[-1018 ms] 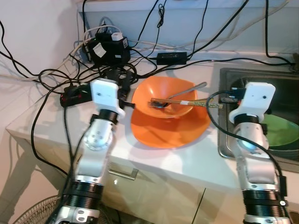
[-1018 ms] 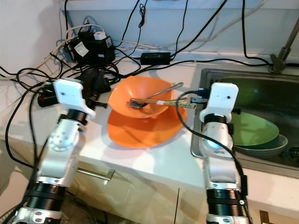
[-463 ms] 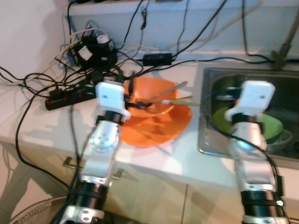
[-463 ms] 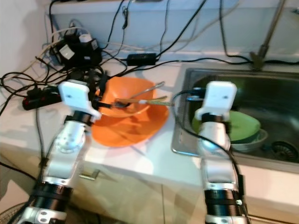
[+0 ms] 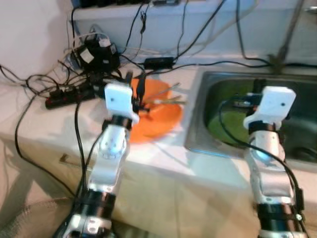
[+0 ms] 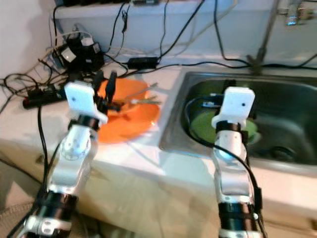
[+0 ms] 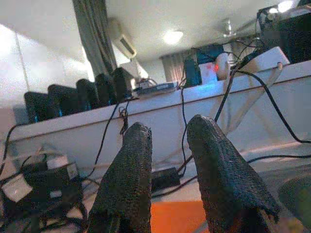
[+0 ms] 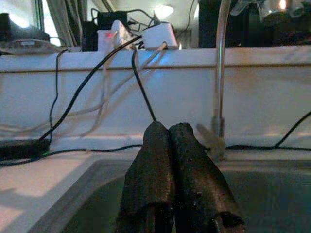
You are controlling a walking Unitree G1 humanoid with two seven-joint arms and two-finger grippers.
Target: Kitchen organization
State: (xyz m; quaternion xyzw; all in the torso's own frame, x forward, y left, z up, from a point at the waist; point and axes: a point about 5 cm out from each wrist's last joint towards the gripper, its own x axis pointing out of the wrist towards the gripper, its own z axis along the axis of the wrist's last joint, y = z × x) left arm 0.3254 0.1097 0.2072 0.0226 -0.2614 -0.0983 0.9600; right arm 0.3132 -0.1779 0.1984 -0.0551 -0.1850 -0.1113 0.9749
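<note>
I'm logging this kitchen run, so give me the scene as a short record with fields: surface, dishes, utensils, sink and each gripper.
surface: white counter
dishes: orange bowl on orange plate
utensils: fork and chopsticks resting in the bowl
sink: steel sink holding a green dish
left gripper: open, raised over the orange dishes
right gripper: shut, above the sink

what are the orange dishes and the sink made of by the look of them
The orange dishes look like plastic or melamine: flat, even colour with a dull sheen, though the blur leaves it open. The sink looks like brushed stainless steel: grey metal walls with soft, streaky reflections and a thin pressed rim.
</note>
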